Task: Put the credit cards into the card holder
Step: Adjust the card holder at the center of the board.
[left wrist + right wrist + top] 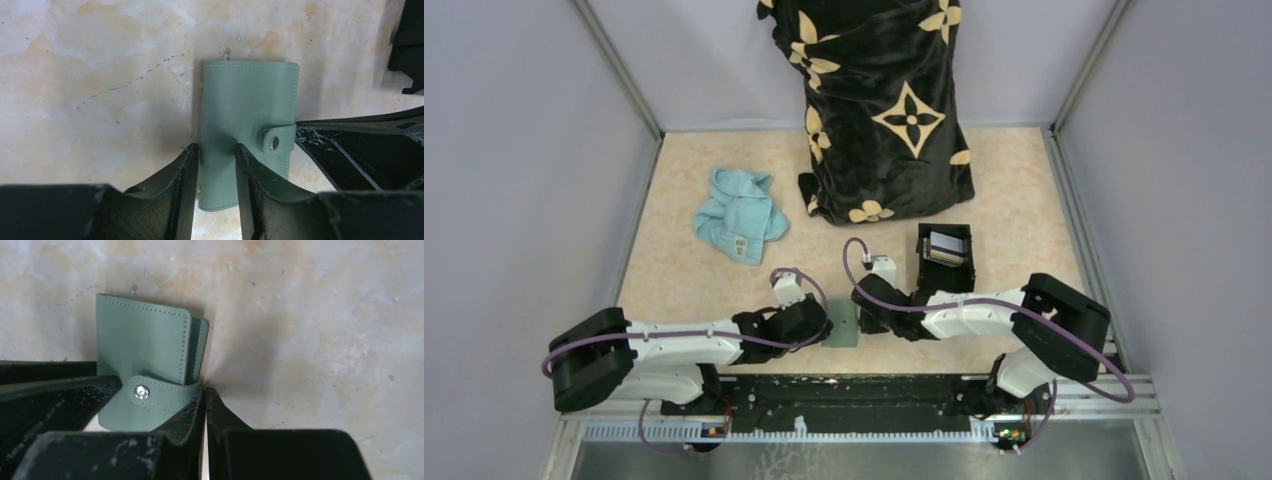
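Note:
The sage-green card holder point(842, 326) lies snapped closed on the table between both grippers. In the left wrist view, my left gripper point(216, 147) is part open over the card holder's point(247, 95) left part near its lower edge. In the right wrist view, my right gripper point(205, 389) is shut with nothing between its fingers. Its tips touch the snap strap point(150, 391) where it wraps round the card holder's point(140, 340) right edge. Pale silvery credit cards point(944, 245) stand inside a black box; a tan-yellow card is visible too.
The black box point(959, 272) stands just behind my right arm. A light blue cloth point(739, 215) lies at the back left. A black bag with tan flower marks point(884, 110) stands at the back centre. Walls enclose the table on both sides.

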Available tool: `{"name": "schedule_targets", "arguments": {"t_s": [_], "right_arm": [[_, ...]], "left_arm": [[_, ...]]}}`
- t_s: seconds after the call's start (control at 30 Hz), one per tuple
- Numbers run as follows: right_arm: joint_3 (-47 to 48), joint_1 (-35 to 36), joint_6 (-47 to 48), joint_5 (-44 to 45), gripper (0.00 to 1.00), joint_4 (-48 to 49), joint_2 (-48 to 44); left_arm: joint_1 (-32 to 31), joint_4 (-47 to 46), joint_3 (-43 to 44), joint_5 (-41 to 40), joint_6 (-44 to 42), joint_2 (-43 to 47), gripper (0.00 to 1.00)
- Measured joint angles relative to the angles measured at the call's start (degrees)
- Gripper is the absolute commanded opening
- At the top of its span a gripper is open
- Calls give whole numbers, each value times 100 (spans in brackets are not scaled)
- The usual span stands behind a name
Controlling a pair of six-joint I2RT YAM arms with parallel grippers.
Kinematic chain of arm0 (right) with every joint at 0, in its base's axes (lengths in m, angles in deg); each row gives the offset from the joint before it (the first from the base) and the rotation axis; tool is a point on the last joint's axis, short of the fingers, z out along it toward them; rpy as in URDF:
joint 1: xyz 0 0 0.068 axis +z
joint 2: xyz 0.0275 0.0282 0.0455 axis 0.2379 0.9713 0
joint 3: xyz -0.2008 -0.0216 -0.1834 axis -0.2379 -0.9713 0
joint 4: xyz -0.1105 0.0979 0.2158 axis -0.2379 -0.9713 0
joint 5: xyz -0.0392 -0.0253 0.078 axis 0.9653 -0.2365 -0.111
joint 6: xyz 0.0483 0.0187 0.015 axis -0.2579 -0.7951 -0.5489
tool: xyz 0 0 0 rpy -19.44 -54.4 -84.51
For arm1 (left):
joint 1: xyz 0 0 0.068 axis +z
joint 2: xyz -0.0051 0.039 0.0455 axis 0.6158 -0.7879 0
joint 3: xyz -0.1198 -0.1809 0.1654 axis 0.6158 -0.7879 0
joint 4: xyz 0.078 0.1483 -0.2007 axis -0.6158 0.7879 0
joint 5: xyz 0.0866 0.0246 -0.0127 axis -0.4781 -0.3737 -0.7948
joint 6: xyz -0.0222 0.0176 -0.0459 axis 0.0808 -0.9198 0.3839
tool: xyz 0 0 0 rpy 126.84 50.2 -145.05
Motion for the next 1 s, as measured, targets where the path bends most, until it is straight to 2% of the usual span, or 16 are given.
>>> {"name": "schedule_targets", "arguments": {"t_s": [0.37, 0.47, 0.7, 1.0], "right_arm": [[522, 26, 221, 199, 3, -162, 479], [525, 28, 280, 221, 8, -160, 481], [525, 50, 518, 315, 28, -260, 341], [212, -2, 483, 236, 37, 81, -190]], "left_arm": [[-24, 87, 11, -177, 269, -4, 41], [-35, 133, 15, -221, 376, 2, 41], [-35, 181, -35, -256, 564, 81, 40], [-35, 173, -35, -271, 588, 61, 40]]}}
